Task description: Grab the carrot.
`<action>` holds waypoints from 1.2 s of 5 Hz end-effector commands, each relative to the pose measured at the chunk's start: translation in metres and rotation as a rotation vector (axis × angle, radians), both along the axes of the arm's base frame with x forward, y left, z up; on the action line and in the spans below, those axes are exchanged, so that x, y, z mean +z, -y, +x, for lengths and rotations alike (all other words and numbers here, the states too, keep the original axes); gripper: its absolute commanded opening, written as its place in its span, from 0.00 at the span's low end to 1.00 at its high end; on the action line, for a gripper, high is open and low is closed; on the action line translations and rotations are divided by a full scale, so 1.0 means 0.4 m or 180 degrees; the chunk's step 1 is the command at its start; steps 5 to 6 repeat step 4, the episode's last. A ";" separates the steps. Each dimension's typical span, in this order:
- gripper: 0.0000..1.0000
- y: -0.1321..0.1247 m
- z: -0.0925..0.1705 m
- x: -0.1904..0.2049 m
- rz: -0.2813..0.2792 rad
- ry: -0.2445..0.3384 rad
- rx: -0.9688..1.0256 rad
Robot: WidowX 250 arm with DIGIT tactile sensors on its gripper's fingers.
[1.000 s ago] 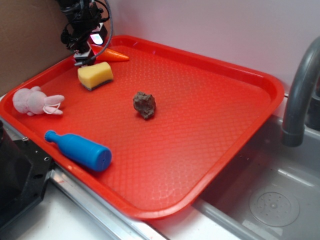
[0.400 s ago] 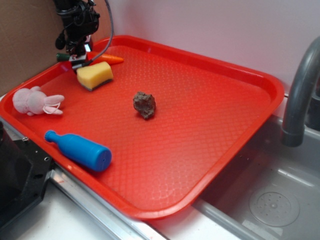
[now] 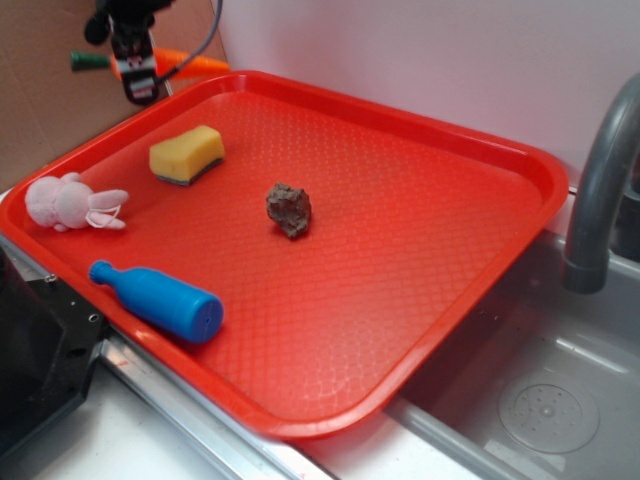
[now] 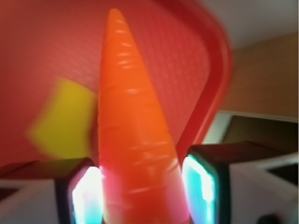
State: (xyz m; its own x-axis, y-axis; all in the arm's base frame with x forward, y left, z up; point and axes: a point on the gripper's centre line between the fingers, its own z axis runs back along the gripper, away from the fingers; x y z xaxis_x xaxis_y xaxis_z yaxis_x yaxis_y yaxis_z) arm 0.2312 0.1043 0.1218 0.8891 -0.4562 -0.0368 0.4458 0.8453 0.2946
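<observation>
My gripper (image 3: 137, 80) is shut on the carrot (image 3: 195, 65) and holds it in the air above the far left corner of the red tray (image 3: 520, 160). The orange cone sticks out to the right of the gripper and the dark-green stem end sticks out to the left. In the wrist view the carrot (image 4: 135, 135) fills the middle between my two fingers (image 4: 86, 196), its tip pointing away over the tray (image 4: 187, 60).
On the tray lie a yellow sponge (image 3: 187, 153), a brown lump (image 3: 289, 209), a blue bottle (image 3: 157, 300) and a pink plush rabbit (image 3: 72, 202). A sink with a grey faucet (image 3: 600, 190) is at the right. A cardboard wall (image 3: 50, 110) stands behind the left corner.
My gripper has closed on the carrot and lifted it up and to the left, off the tray floor. The sponge has shifted slightly.
</observation>
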 end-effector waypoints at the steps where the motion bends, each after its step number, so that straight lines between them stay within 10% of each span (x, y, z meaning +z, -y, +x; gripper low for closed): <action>1: 0.00 0.085 -0.003 0.177 -0.0526 0.0195 0.0472; 3: 0.00 0.129 -0.015 0.197 -0.0886 0.0094 0.1215; 6: 0.00 0.112 -0.042 0.176 -0.0971 0.0087 0.1507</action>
